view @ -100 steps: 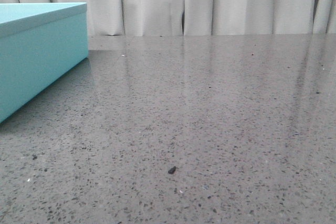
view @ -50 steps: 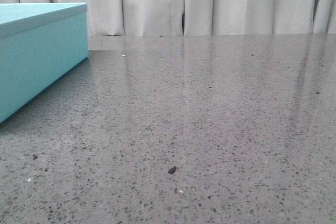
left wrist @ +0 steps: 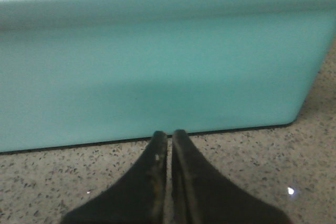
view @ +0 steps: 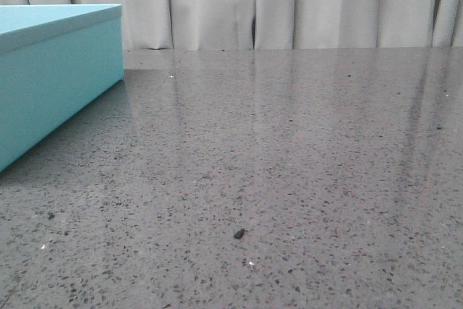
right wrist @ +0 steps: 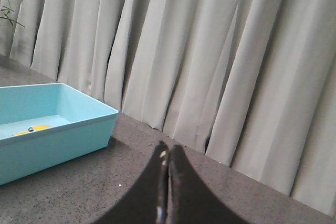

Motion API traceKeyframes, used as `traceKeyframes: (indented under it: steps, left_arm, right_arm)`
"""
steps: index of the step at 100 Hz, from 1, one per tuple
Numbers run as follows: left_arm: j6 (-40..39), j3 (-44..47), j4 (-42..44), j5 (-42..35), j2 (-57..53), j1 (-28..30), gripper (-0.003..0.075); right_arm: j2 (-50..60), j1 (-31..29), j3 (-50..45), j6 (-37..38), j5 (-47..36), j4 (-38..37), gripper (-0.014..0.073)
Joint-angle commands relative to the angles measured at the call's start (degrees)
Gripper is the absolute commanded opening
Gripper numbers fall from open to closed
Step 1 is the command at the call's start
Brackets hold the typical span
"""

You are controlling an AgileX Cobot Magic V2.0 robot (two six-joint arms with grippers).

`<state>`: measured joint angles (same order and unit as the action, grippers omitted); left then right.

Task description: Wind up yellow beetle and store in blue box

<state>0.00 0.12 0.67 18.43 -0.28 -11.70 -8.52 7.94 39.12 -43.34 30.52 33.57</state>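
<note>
The blue box (view: 51, 70) stands at the far left of the table in the front view. From the right wrist view the box (right wrist: 58, 135) is open-topped, and a bit of the yellow beetle (right wrist: 30, 129) shows on its floor. My left gripper (left wrist: 169, 136) is shut, empty, low over the table just in front of the box's side wall (left wrist: 157, 72). My right gripper (right wrist: 168, 149) is shut and empty, raised above the table, well to the side of the box. Neither gripper shows in the front view.
The grey speckled table (view: 289, 164) stretches back to pale curtains (view: 289, 5). A small dark speck (view: 237, 234) lies on the table near the front. A few plant leaves (right wrist: 6, 9) show beside the curtains.
The front view has shifted very slightly; the box and table stay as they were.
</note>
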Motion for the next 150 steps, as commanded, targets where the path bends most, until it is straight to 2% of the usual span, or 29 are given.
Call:
traceKeyframes:
  steps: [1, 82, 98, 99, 103, 109, 112, 126, 141, 150]
  left_arm:
    - [0.0, 1.83, -1.12, -2.87, -1.82, -0.39, -0.0019]
    - [0.0, 1.83, -1.43, -3.0, -1.82, -0.39, -0.0019]
    - [0.0, 1.83, -1.43, -3.0, -1.82, -0.39, -0.0019]
    - [0.0, 1.83, -1.43, -3.0, -1.82, -0.39, -0.0019]
    - [0.0, 1.83, -1.43, -3.0, -1.82, -0.39, -0.0019]
    - [0.0, 1.83, -1.43, -3.0, -1.82, -0.39, -0.0019]
    - [0.0, 1.83, -1.43, -3.0, -1.82, -0.39, -0.0019]
    - [0.0, 1.83, -1.43, -3.0, -1.82, -0.39, -0.0019]
    - [0.0, 1.83, -1.43, -3.0, -1.82, -0.39, -0.0019]
    - [0.0, 1.83, -1.43, -3.09, -1.82, -0.39, -0.0019]
  right_arm:
    - [-0.89, 0.11, 1.2, -0.62, -3.73, 0.91, -0.0046]
    - [-0.89, -0.01, 0.4, -0.62, -3.99, -0.17, -0.0046]
    - [-0.89, -3.78, -8.84, -0.62, -6.27, -8.34, -0.0046]
    - [-0.89, -4.04, -10.07, -0.49, -15.39, -8.56, -0.0046]
    - [-0.89, -5.76, -13.33, 0.79, -18.08, -9.81, -0.0046]
    - [-0.65, -8.03, -19.22, 7.95, -21.76, -13.26, -0.0046]
    - [-0.31, -9.2, -21.65, 12.19, -22.71, -16.48, -0.0046]
    - [3.12, -11.41, -32.32, 12.19, -22.71, -30.05, -0.0046]
    - [8.86, -11.49, -41.02, 12.19, -22.71, -30.81, -0.0046]
    - [10.18, -11.49, -40.81, 12.19, -22.71, -30.69, -0.0046]
